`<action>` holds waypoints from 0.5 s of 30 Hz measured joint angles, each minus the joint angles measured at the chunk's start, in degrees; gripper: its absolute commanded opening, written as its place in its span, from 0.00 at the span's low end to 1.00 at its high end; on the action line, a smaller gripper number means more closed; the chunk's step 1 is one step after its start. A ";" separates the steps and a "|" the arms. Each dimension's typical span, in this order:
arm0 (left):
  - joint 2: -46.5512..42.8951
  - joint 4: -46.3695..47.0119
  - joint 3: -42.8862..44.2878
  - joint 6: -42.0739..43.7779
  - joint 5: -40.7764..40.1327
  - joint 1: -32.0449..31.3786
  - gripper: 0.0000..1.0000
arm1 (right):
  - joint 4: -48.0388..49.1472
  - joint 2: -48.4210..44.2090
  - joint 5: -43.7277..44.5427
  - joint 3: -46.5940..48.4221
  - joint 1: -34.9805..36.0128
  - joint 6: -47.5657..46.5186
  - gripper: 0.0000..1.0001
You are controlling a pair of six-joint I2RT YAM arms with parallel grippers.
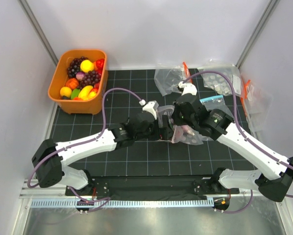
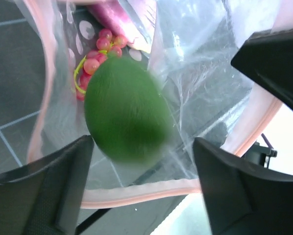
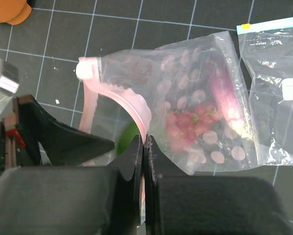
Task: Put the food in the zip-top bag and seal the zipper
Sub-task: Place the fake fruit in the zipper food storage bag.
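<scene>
Upper left of the top view: orange tub [image 1: 56,90], full of food [image 1: 85,78]. Dark grapes, a yellow lemon, red, orange and green pieces are piled to the rim. Upper right of that view: three spare clear bags [image 1: 215,81] lie flat on the grid mat [image 1: 136,156]. One of them has a blue strip and a white label [image 3: 279,73].

Centre of the mat: the bag [image 3: 195,88] sits between the two grippers with its mouth facing left and held open. Inside are a red grape bunch [image 3: 190,122] and a pink-purple piece [image 3: 220,88], kind unclear. Pale dots show on or through the plastic; cannot tell which.

The bag is crinkly and clear. Its zipper [image 3: 136,105] is a pale pink strip, unsealed and curving in a loop around the open mouth.

A green piece [image 2: 124,110], round and blurred, is at the mouth, in the centre of the left wrist view, with the grapes just beyond it.

Left gripper [image 2: 142,147]: fingers [image 2: 38,186] spread wide, one at each lower corner of its view. The green piece is in the gap; contact not clear, it looks loose.

Right gripper [image 3: 142,147]: jaws pressed together on the zipper at the lower centre of its view, holding that side of the mouth up.
</scene>
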 measured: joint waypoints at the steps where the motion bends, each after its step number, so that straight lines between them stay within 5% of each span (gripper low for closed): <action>1: 0.00 -0.66 0.33 0.31 -0.48 -0.07 1.00 | -0.02 -0.07 0.07 0.00 0.00 0.02 0.01; 9: -3.43 -8.00 3.21 3.23 -5.60 -0.15 1.00 | -0.26 -1.16 0.39 -0.22 -0.02 0.15 0.01; 15: -14.08 -17.00 4.68 7.37 -17.27 0.24 1.00 | -0.24 -1.46 0.35 -1.01 0.00 0.15 0.01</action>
